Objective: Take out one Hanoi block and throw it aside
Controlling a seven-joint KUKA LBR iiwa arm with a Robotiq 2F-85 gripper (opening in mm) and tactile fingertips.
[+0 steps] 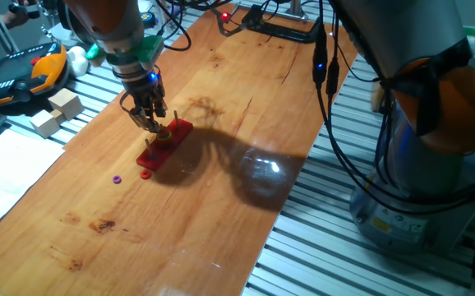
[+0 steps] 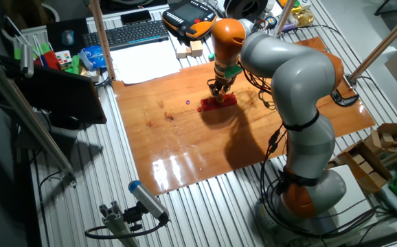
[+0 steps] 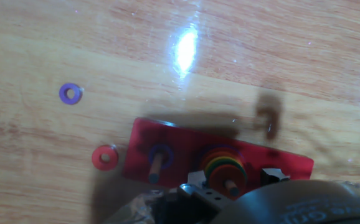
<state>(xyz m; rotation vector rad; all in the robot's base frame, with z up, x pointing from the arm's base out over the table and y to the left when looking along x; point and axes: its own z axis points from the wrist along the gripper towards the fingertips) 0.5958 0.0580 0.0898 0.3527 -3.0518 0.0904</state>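
Closest to the hand camera, the dark body of the gripper (image 3: 230, 198) fills the lower edge of the frame, right over a stack of coloured rings (image 3: 224, 168) threaded on a peg of the long red base (image 3: 278, 163); a dark ring (image 3: 160, 153) sits around a second peg (image 3: 156, 167) further left on that base; the gripper's fingers are partly open, though they are blurred and mostly out of frame in this view and small in the fixed views; in one fixed view the gripper (image 1: 151, 123) hangs low over the base (image 1: 177, 131), its tips down among the pegs; the Hanoi block (image 3: 105, 157), a small orange-red ring, lies flat on the wooden table (image 3: 37, 50) just beside the left end of the base, apart from the gripper; the same block (image 1: 145, 173) shows in the fixed view on the board just off the near end of the base; a purple ring (image 3: 71, 93) lies further out on the wood, well apart from the base; in the other fixed view the grey and orange arm (image 2: 288, 68) bends down to the base (image 2: 220, 103), and a keyboard (image 2: 134, 32) and a sheet of white paper (image 2: 143, 62) lie beyond the board.
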